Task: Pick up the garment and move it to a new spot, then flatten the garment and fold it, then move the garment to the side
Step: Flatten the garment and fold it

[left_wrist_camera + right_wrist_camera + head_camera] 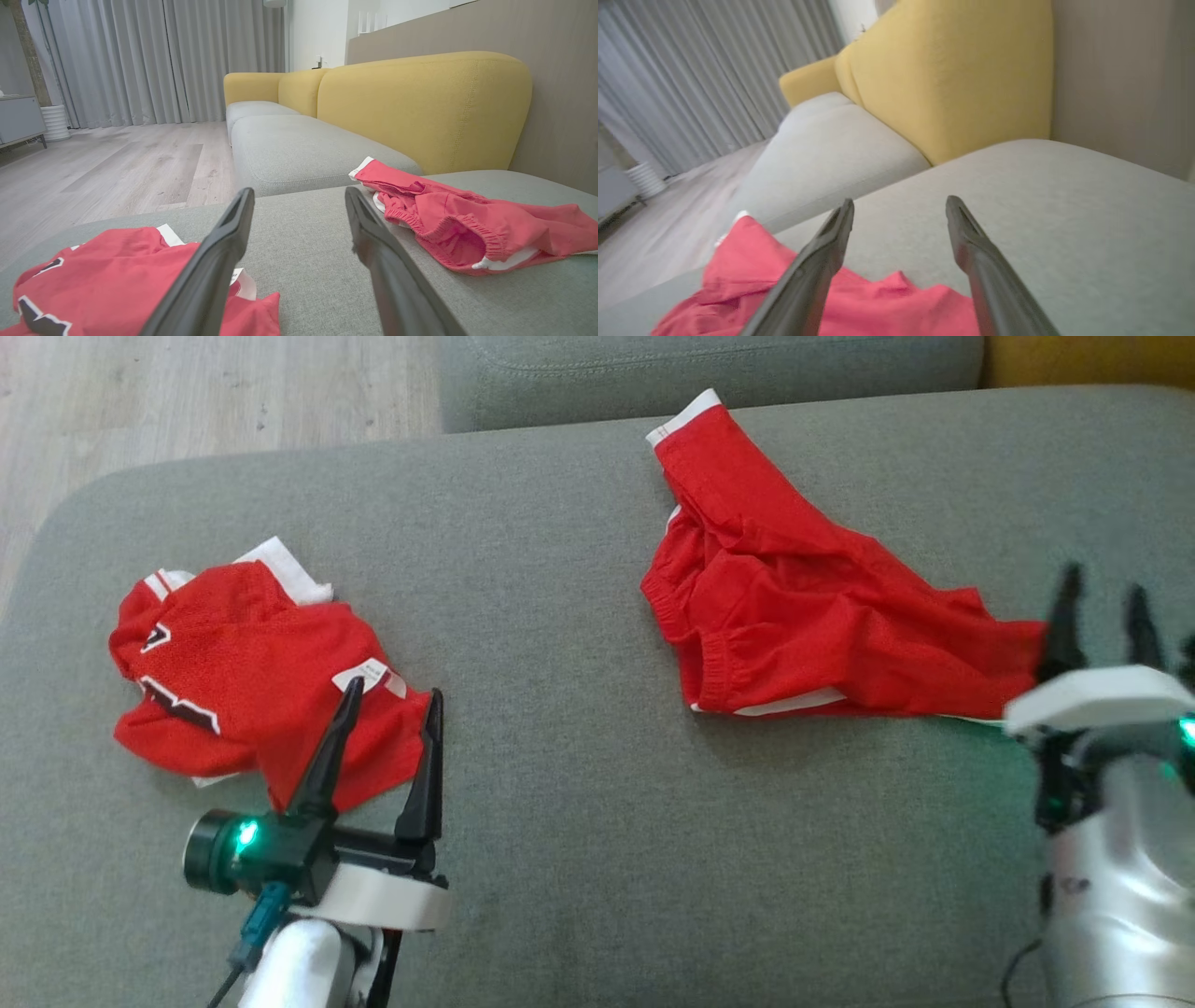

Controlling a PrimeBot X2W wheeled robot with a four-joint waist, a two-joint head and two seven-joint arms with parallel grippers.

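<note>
You seem to be at the pickup: the red shorts [784,616] lie crumpled right of centre, with your right gripper [1102,586] spread at their right end. Lower it and pinch. Your left gripper [395,691], also spread, hovers over the jersey [233,663].

Bare grey cushion [560,756] between jersey [243,672] and shorts [794,625] (yellow backrest [420,102] behind)

My right gripper [900,205] stands with its fingers parted above the grey cushion [1064,210]. The red garment [738,261] lies crumpled on that cushion from 6 to 8 o'clock, running beneath the fingers. The yellow backrest [952,79] rises at 12 o'clock and the grey curtains [691,70] hang at 10.
</note>
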